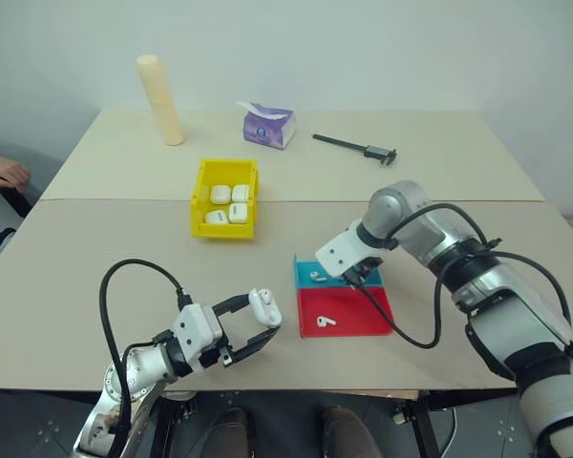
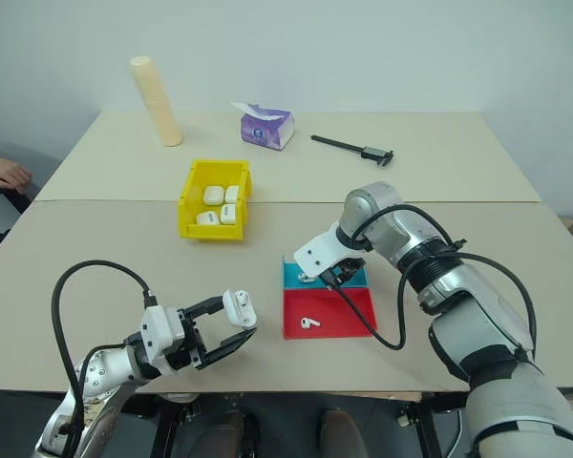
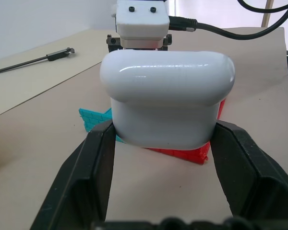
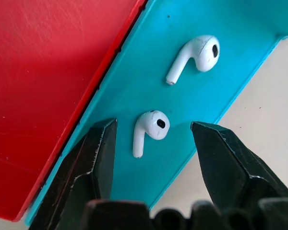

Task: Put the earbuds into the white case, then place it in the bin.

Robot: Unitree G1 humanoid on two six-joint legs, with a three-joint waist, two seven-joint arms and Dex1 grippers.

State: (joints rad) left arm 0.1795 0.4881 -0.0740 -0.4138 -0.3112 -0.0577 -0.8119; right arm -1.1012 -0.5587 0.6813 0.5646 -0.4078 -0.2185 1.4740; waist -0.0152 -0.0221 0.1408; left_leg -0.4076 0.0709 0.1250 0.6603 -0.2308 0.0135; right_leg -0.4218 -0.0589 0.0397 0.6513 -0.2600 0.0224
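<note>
Left claw (image 1: pixel 258 329) clamps the white case (image 1: pixel 264 306) near the bench's front edge; right claw (image 4: pixel 151 139), jaws apart and empty, straddles an earbud (image 4: pixel 150 128), likely to close next.

Right gripper (image 4: pixel 151 139) hangs over the tray's (image 1: pixel 349 310) blue half, fingers (image 4: pixel 98 153) spread, with one earbud (image 4: pixel 151 127) lying in the gap between them and a second earbud (image 4: pixel 194 55) just beyond, toward the rim. Bare tabletop (image 1: pixel 105 239) runs clear between the left gripper (image 1: pixel 258 324), clamped on the white case (image 1: pixel 264 306), and the bin (image 1: pixel 199 205) at its eleven o'clock. Inside the bin, other cases (image 1: pixel 227 203) crowd the near end; the far end is free floor.
</note>
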